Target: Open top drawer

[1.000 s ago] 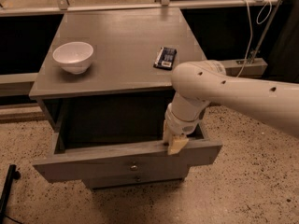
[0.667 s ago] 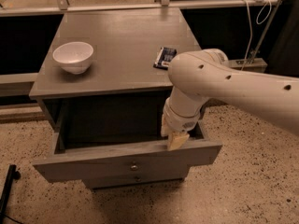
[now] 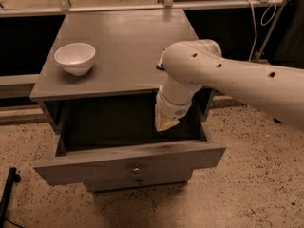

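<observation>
Hovering over the top drawer (image 3: 128, 163) below the desk's (image 3: 128, 37) front edge, toward its right corner: gripper (image 3: 166, 121).
Drawer pulled well out; grip width impossible to tell; bowl (image 3: 75, 57) by the left edge.

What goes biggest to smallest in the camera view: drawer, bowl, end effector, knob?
1. Drawer.
2. Bowl.
3. End effector, hanging over the open drawer; nearer the camera, so unsure against bowl.
4. Knob.
</observation>
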